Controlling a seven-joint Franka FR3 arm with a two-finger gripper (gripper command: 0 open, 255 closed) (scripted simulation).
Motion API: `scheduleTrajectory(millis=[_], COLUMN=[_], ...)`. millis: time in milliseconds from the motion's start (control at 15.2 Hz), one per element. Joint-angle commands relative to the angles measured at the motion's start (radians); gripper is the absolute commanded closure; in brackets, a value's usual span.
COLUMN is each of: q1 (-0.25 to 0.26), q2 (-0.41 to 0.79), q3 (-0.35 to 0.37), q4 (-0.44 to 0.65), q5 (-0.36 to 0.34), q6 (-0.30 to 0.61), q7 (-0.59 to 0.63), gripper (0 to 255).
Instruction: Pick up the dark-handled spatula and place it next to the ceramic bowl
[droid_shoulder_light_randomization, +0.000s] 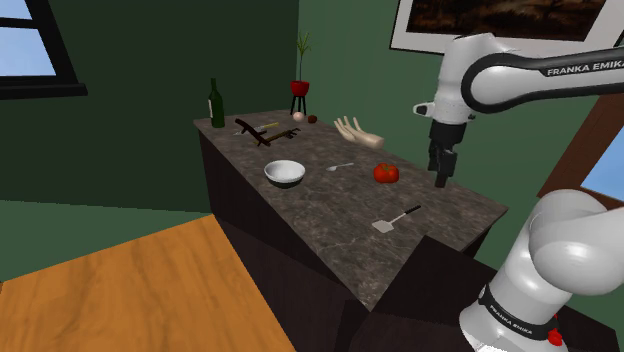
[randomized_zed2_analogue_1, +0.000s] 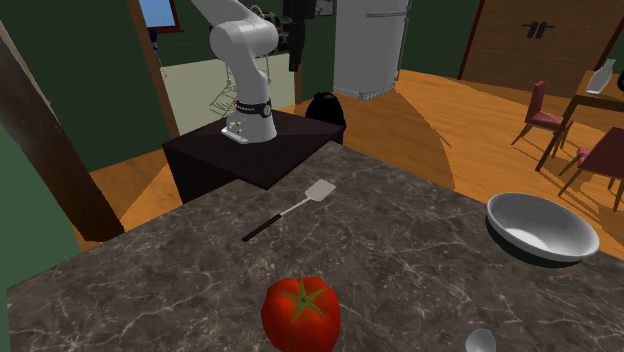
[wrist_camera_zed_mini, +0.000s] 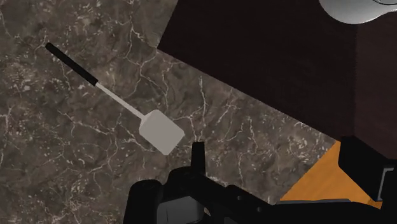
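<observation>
Counter (droid_shoulder_light_randomization: 330, 205): spatula (droid_shoulder_light_randomization: 394, 219) apart from tool (droid_shoulder_light_randomization: 442, 180)

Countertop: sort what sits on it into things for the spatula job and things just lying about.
For the job: dark-handled spatula, white bowl, the tool.
Lying about: tomato, green bottle, potted plant, small spoon.
</observation>
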Motion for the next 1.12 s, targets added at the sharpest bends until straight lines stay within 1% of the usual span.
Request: scheduleTrajectory(millis=[0,198,396,660,858,990,1056], q1=[-0.006,-0.009,-0.004,0.031,0.086,0.141,0.176], q2=[0.011,0.070,0.158,0.318,0.464,0.573,0.632], q3=[-0.056,-0.147,-0.242,-0.376,-0.482,-0.557,-0.598], q4=[-0.032,-0.064,-0.076,-0.063,-0.033,-0.006,0.009], q5=[-0.051,-0.124,-0.190,-0.249,-0.250,-0.214,-0.178], q6=[0.055,0.164,0.284,0.460,0.599,0.693,0.741], q7=[-0.089,-0.210,-0.329,-0.492,-0.628,-0.736,-0.801], gripper=[0,0,0,0,0,0,0])
